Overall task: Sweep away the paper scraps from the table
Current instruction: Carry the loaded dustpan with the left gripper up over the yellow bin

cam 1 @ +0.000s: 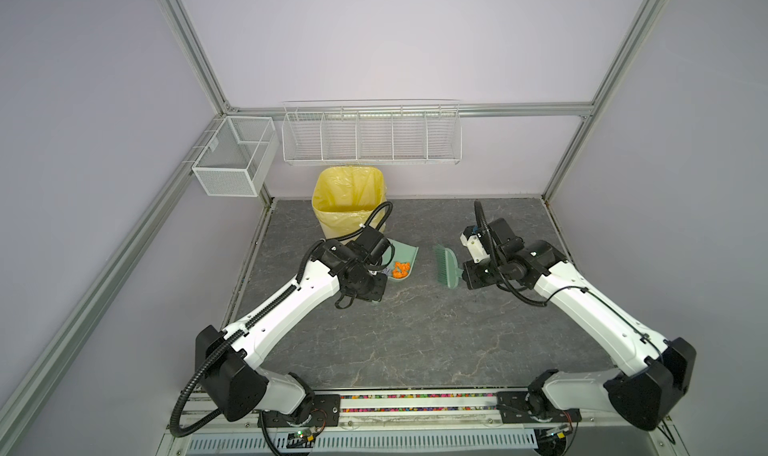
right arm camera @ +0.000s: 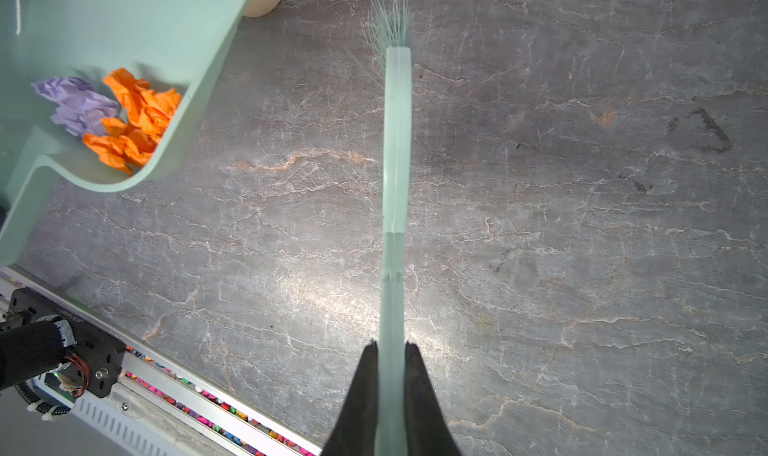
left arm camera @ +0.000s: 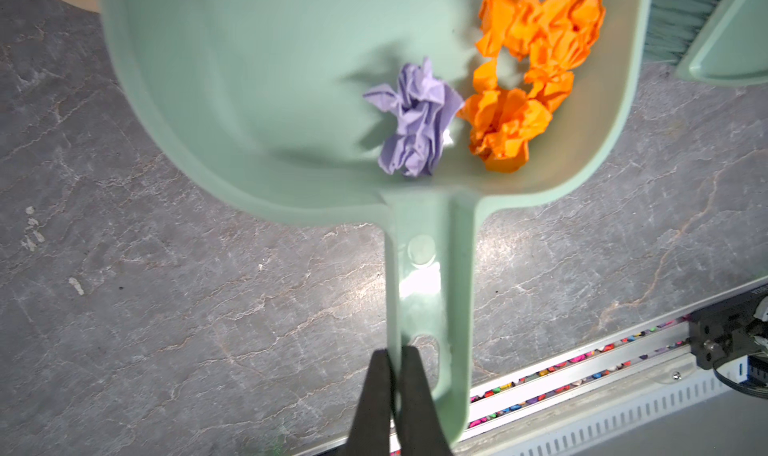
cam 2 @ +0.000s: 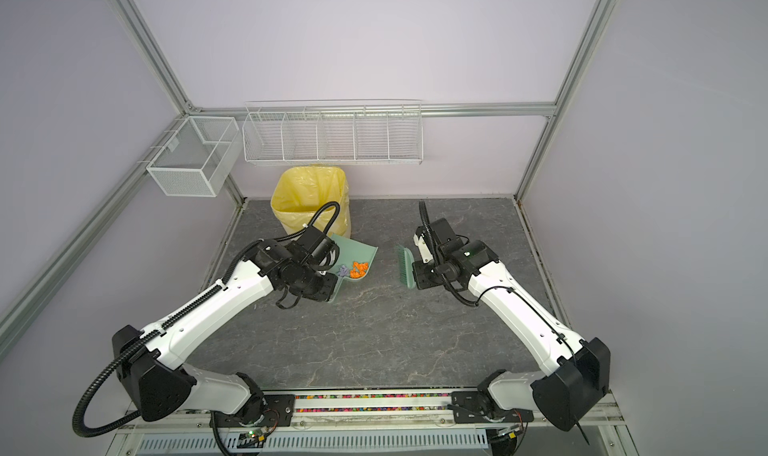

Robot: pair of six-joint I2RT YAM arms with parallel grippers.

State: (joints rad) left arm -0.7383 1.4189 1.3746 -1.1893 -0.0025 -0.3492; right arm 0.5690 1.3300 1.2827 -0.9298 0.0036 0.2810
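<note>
I work with two arms, one gripper on each. Around them I count one table, one bin lined with a yellow bag, two white wire baskets, one dustpan, one brush and a small heap of paper scraps. The heap is one lavender wad, as far as I can tell, and a clump of orange ones pressed too close together for me to count. My left gripper is pinched tight on the edge of the dustpan's handle, near its end. The pan stretches straight out ahead of the jaws, and every scrap I can see lies in its back corner by the handle, on the side toward my right gripper. That gripper is clamped on the brush handle. The brush runs edge-on straight ahead of it, with a tuft of bristles showing past the far end. I cannot tell whether pan or brush touches the surface. The table is dark grey stone-look with pale veins. Pale lilac walls and an aluminium frame close it in. The bin stands just beyond the pan's mouth, at the far edge, and the baskets hang on the frame above and behind it. Bare table separates pan and brush, which lie near each other without touching. Behind both grippers, at my arm bases, a channel holds tiny coloured bits. In both top views my left wrist hides the pan's handle and part of its floor.
</note>
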